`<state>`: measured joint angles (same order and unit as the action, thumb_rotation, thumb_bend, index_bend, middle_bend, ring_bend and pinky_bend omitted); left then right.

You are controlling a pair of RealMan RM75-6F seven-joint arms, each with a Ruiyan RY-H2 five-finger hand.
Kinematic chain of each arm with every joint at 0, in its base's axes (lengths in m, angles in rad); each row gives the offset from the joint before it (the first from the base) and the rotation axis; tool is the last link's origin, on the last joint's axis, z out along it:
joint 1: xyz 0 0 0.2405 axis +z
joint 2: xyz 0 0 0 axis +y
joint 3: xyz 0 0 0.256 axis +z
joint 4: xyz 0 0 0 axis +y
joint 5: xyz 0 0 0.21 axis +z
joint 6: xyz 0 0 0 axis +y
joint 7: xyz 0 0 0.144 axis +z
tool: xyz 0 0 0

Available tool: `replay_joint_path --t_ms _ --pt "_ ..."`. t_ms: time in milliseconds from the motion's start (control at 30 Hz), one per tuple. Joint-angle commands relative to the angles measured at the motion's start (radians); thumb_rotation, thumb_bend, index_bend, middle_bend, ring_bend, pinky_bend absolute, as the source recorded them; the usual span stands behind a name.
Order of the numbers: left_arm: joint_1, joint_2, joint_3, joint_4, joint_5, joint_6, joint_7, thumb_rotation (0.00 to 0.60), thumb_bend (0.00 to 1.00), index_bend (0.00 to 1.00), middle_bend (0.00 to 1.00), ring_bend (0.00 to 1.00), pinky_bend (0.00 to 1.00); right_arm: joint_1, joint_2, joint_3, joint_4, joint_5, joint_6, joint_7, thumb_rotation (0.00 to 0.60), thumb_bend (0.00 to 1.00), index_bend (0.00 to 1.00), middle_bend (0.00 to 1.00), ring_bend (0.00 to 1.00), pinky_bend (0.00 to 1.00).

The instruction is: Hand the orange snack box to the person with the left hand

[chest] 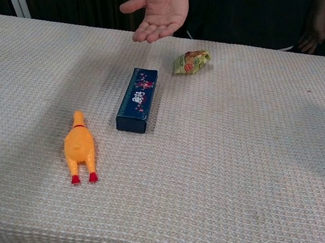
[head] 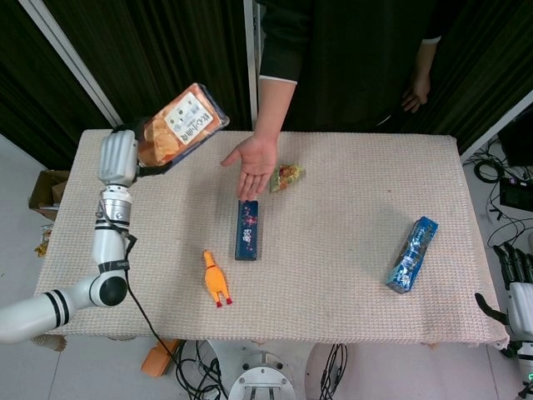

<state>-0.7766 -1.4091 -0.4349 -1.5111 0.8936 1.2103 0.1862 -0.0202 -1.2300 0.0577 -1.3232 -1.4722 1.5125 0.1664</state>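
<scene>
The silver left hand [head: 117, 157] holds the orange cardboard snack box [head: 176, 125] up high. The right hand [head: 515, 287] is cut off; its fingers are open.

Dark vertical-ribbed curtain [head: 158, 58] behind the table [head: 350, 225], split by white frame strips [head: 248, 58]. Beige waffle-weave cloth over the tabletop. Pale grey floor [head: 21, 179] along the near-left side, with a cardboard carton [head: 46, 187] by the table's edge. Black cables [head: 500, 192] coiled on the floor at far right. Even overhead light, soft shadows
</scene>
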Motion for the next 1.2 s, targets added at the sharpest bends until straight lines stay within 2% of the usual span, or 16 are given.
replay_joint_path --t_ms 33,167,400,533,633,733,833,900,933,1000,1200 --pt "-0.048 -0.078 0.057 0.093 0.229 -0.072 -0.176 0.600 0.45 0.41 0.72 0.36 0.27 -0.002 -0.001 0.001 0.009 0.007 -0.005 0.008 0.600 0.15 0.00 0.00 0.00 0.00" --pt "-0.088 -0.122 0.106 0.173 0.323 -0.080 -0.128 0.600 0.43 0.41 0.72 0.36 0.27 -0.002 -0.002 0.004 0.022 0.015 -0.011 0.023 0.600 0.15 0.00 0.00 0.00 0.00" --pt "-0.136 -0.195 0.139 0.249 0.338 -0.131 -0.038 0.600 0.41 0.40 0.71 0.36 0.27 0.004 -0.014 0.004 0.046 0.020 -0.029 0.037 0.600 0.15 0.00 0.00 0.00 0.00" --pt "-0.152 -0.234 0.128 0.284 0.308 -0.144 0.004 0.600 0.38 0.38 0.70 0.36 0.27 0.005 -0.016 0.006 0.051 0.018 -0.028 0.042 0.600 0.15 0.00 0.00 0.00 0.00" --pt "-0.156 -0.244 0.118 0.299 0.284 -0.153 0.021 0.600 0.33 0.32 0.66 0.34 0.27 0.004 -0.015 0.008 0.053 0.020 -0.025 0.048 0.600 0.15 0.00 0.00 0.00 0.00" --pt "-0.150 -0.242 0.109 0.296 0.247 -0.167 0.034 0.600 0.24 0.23 0.54 0.29 0.26 0.003 -0.016 0.008 0.059 0.018 -0.023 0.061 0.600 0.15 0.00 0.00 0.00 0.00" --pt "-0.145 -0.228 0.108 0.281 0.217 -0.186 0.056 0.600 0.17 0.05 0.31 0.18 0.22 0.002 -0.025 0.008 0.078 0.006 -0.009 0.079 0.600 0.15 0.00 0.00 0.00 0.00" --pt "-0.142 -0.224 0.109 0.275 0.214 -0.184 0.063 0.600 0.11 0.00 0.11 0.12 0.19 0.002 -0.029 0.008 0.083 0.006 -0.009 0.080 0.600 0.15 0.00 0.00 0.00 0.00" --pt "-0.140 -0.222 0.109 0.274 0.215 -0.180 0.066 0.600 0.08 0.00 0.04 0.10 0.18 0.002 -0.030 0.008 0.085 0.007 -0.011 0.078 0.600 0.15 0.00 0.00 0.00 0.00" --pt "-0.136 -0.221 0.104 0.270 0.211 -0.168 0.071 0.600 0.04 0.00 0.00 0.09 0.18 0.002 -0.031 0.008 0.082 0.011 -0.015 0.072 0.600 0.15 0.00 0.00 0.00 0.00" --pt "-0.118 -0.194 0.087 0.236 0.200 -0.136 0.074 0.600 0.02 0.00 0.00 0.05 0.16 0.001 -0.026 0.010 0.071 0.010 -0.007 0.064 0.600 0.15 0.00 0.00 0.00 0.00"
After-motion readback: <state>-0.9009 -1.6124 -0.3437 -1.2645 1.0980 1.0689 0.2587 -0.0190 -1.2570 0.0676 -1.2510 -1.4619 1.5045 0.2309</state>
